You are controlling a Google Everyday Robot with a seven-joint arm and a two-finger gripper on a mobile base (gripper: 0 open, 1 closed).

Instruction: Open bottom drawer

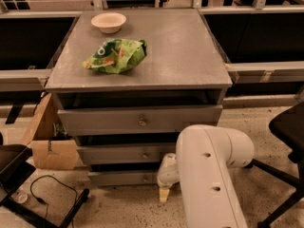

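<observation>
Bending low in front of the grey cabinet [190,56], the white arm [211,175] fills the lower right of the camera view. Its thick upper link runs from the bottom edge up to a rounded elbow level with the middle drawer [121,154]. From there a shorter link folds back to the left and down towards the floor. The gripper [164,193] hangs at the end of that link and points straight down at the speckled floor [123,205]. It sits just in front of the right end of the bottom drawer [121,178]. Whether it is spread apart or closed together cannot be told from this angle, and it does not appear to be holding anything.

The bottom drawer is the lowest and narrowest of the three grey fronts, right above the floor. A dark strip separates it from the middle drawer. The arm's wrist covers its right end. The top drawer [104,120] is the widest and has a small round knob [142,122] at its centre.

On the cabinet top lie a green crisp bag [115,56] near the left front and a pale bowl [109,22] at the back left, close to each other. A cardboard box [50,144] stands on the floor beside the cabinet's left side, and a black cable [47,189] curls in front of it. An office chair [287,127] stands at the right edge.
</observation>
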